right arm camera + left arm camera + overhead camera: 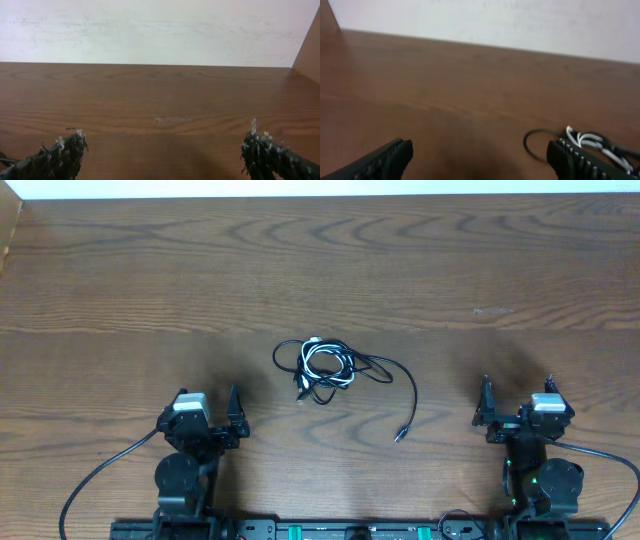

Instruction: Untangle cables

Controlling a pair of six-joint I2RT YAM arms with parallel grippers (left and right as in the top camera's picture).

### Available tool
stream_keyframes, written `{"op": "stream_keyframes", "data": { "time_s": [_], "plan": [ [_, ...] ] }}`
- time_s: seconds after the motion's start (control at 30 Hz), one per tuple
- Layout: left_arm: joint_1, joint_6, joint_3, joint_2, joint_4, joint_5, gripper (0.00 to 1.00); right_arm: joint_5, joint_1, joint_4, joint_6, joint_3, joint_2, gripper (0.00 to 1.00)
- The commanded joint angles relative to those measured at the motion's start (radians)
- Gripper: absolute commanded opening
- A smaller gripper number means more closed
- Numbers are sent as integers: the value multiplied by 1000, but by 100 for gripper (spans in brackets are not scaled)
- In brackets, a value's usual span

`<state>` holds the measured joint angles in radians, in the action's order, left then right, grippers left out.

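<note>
The cables (325, 368) lie in one small knot at the middle of the wooden table: thin black loops wound with a white one. One black tail (412, 395) curves right and ends in a small plug (400, 435). My left gripper (207, 395) stands open, to the left of the knot and nearer the front edge, holding nothing. In the left wrist view the white and black loops (592, 142) show just beyond the right finger (570, 160), apart from the open left gripper (480, 152). My right gripper (518, 388) is open at the right, well away from the plug. The right gripper (162, 145) has only bare wood between its fingers.
A pale scuff (492, 310) marks the wood at the right, and the same scuff (172, 119) shows ahead of the right gripper. The arms' own thick black wires (100, 470) trail at the front corners. A white wall (160, 30) backs the table's far edge.
</note>
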<state>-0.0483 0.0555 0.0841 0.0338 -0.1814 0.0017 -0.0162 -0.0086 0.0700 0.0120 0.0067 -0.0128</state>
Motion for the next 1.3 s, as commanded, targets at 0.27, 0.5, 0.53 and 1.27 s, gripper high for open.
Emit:
{"op": "stream_keyframes", "data": {
  "time_s": [0.27, 0.5, 0.53, 1.27],
  "plan": [
    [3, 1, 239, 246, -121, 5, 91, -7, 16, 4, 11, -1, 4, 99],
    [3, 1, 457, 506, -284, 6, 91, -7, 16, 4, 11, -1, 4, 99],
    [3, 1, 478, 534, -294, 6, 91, -7, 16, 4, 11, -1, 4, 99],
    [-10, -15, 953, 1027, -644, 172, 91, -7, 16, 4, 11, -1, 4, 99]
  ]
}}
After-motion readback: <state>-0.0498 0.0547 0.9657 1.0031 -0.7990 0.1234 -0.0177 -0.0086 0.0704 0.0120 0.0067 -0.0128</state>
